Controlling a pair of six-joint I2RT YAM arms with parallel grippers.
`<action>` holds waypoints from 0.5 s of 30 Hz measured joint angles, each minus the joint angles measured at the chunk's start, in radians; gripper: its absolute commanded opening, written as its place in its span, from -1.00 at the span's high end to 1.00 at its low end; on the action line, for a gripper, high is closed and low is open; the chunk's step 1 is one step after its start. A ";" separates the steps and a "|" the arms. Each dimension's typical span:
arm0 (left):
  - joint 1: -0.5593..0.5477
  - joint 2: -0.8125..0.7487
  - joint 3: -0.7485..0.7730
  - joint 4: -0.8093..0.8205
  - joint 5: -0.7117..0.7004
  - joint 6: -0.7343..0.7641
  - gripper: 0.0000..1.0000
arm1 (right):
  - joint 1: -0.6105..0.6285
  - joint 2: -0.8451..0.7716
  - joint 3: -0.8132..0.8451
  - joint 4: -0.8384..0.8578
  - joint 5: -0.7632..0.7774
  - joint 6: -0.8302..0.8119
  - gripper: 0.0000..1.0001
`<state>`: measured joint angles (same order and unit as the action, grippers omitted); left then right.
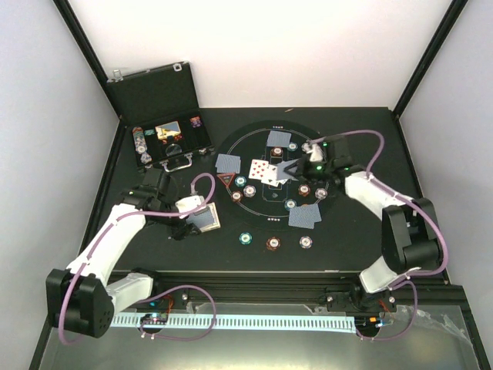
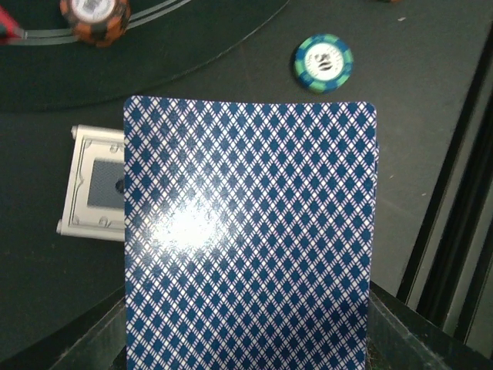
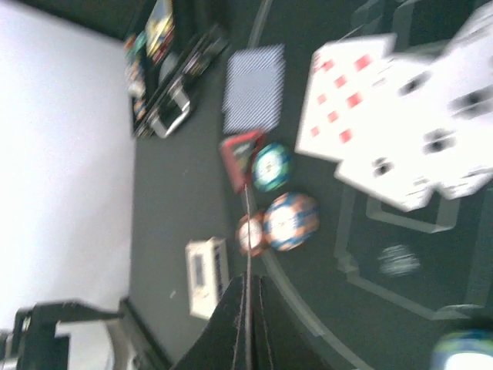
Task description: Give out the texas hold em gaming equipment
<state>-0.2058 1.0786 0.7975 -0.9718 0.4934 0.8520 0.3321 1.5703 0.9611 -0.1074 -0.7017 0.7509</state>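
My left gripper [image 1: 196, 214] holds a pack of playing cards with a blue patterned back [image 1: 206, 220], left of the round black mat [image 1: 231, 142]. That pack [image 2: 250, 239] fills the left wrist view and hides the fingers. My right gripper [image 1: 296, 166] is shut on a card seen edge-on [image 3: 248, 254], held above the face-up cards [image 1: 266, 171] at the mat's centre. Face-down cards [image 1: 228, 163] [image 1: 279, 138] [image 1: 305, 215] lie on the mat. A red triangle marker [image 1: 225, 179], a blue and orange disc [image 3: 291, 220] and teal [image 1: 246, 238], brown [image 1: 273, 243] and grey [image 1: 306, 242] chips lie around.
The open black case [image 1: 162, 100] stands at the back left with more chips inside. A small white card box [image 2: 92, 193] lies on the table beside the left gripper; it also shows in the right wrist view [image 3: 206, 274]. A teal chip [image 2: 323, 62] lies past the held pack.
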 measured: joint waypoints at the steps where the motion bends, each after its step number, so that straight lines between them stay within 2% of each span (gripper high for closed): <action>1: 0.016 0.010 -0.004 0.003 -0.001 0.001 0.97 | -0.035 0.003 0.002 -0.011 0.006 -0.013 0.98; 6: 0.146 0.062 -0.015 0.017 -0.009 0.033 0.97 | -0.210 0.097 0.058 -0.080 0.075 -0.081 0.98; 15: 0.300 0.139 -0.049 0.089 -0.054 0.092 0.97 | -0.245 0.353 0.239 -0.170 0.147 -0.146 0.93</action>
<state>0.0940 1.2175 0.7483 -0.8833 0.4393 0.9436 0.0868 1.9232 1.1999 -0.2771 -0.5545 0.6052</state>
